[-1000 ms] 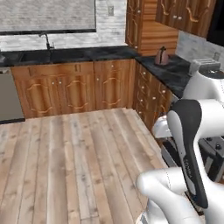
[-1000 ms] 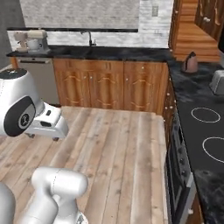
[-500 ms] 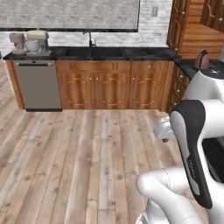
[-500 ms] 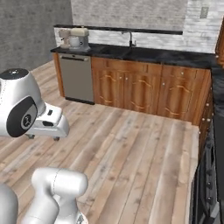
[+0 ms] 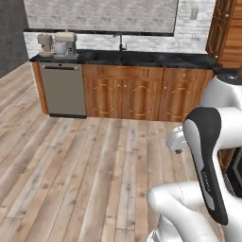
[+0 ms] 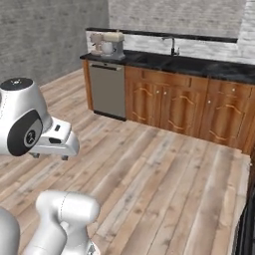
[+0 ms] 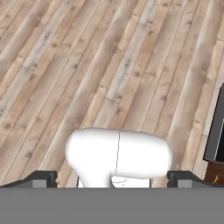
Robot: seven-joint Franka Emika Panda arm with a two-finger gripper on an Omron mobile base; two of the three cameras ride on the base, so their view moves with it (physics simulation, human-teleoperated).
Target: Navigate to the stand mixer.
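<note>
The stand mixer (image 5: 64,44) has a cream-beige head and a pale bowl. It stands at the left end of the dark counter (image 5: 142,58), far across the floor, and shows again in the right base view (image 6: 114,43). Just left of it is a smaller tan-brown coffee machine (image 5: 45,43). My gripper (image 7: 113,178) hangs over the wooden floor, close to my body, open, with nothing between its widely spaced fingertips (image 7: 42,178). The hand (image 6: 54,144) is seen from the side in the right base view.
A steel dishwasher (image 5: 62,89) sits under the mixer, with wooden cabinets (image 5: 142,94) to its right and a faucet (image 5: 121,42) above them. A dark oven front (image 7: 215,131) is close on my right. A grey wall (image 6: 45,40) bounds the left. Plank floor (image 5: 85,165) lies open between.
The whole picture has slid rightward in both base views, so the base has turned left. The mixer and dishwasher now sit further into view. The arm keeps its pose.
</note>
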